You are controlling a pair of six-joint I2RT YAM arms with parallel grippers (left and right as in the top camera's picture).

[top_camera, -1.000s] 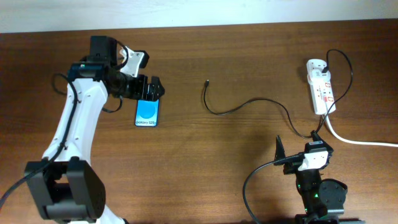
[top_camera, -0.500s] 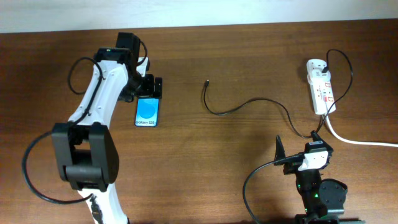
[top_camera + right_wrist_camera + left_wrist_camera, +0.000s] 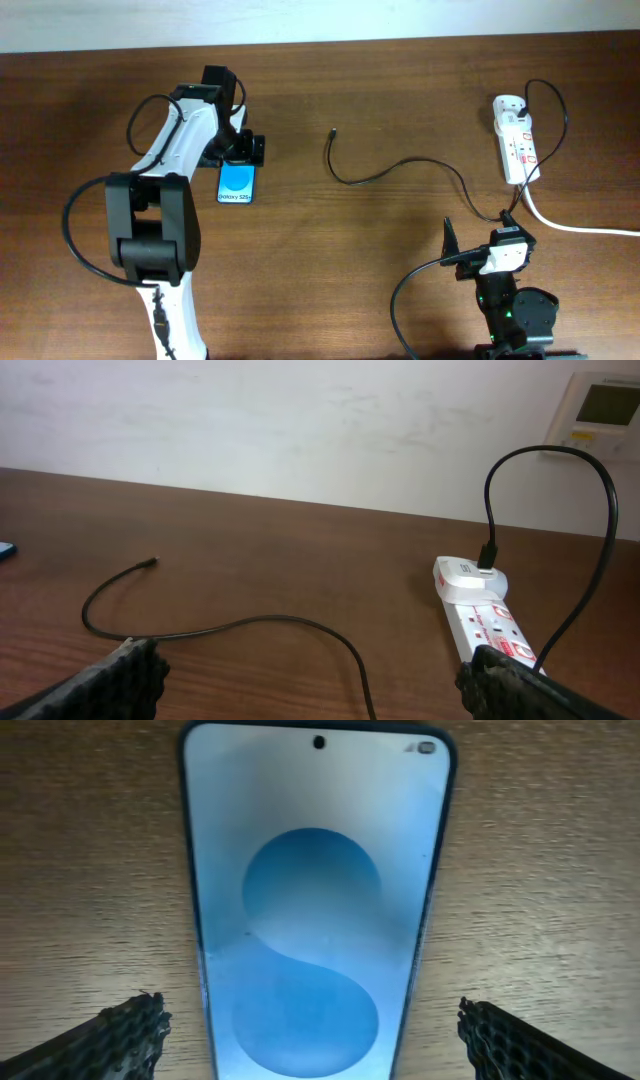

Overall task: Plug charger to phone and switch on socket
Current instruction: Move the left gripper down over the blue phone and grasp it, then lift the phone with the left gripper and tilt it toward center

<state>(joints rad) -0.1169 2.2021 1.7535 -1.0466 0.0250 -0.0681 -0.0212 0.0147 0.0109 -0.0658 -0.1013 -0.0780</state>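
Observation:
The phone (image 3: 238, 183) lies flat on the table at the left, blue screen up. It fills the left wrist view (image 3: 318, 900). My left gripper (image 3: 243, 150) is open right over the phone's middle, one finger on each side of it (image 3: 315, 1040). The charger cable (image 3: 400, 167) runs across the middle, its connector tip (image 3: 333, 131) free on the table. It also shows in the right wrist view (image 3: 250, 625). The socket (image 3: 516, 139) lies at the far right (image 3: 485, 615) with a white adapter plugged in. My right gripper (image 3: 480, 235) is open and empty (image 3: 315, 685) near the front edge.
The socket's thick white cord (image 3: 580, 226) runs off to the right edge. A white wall (image 3: 300, 420) stands behind the table. A wall panel (image 3: 605, 405) shows at the upper right of the right wrist view.
My left arm has swung in and its gripper has come down over the phone's middle, turning to line up with it. The right arm, cable and socket have not moved.

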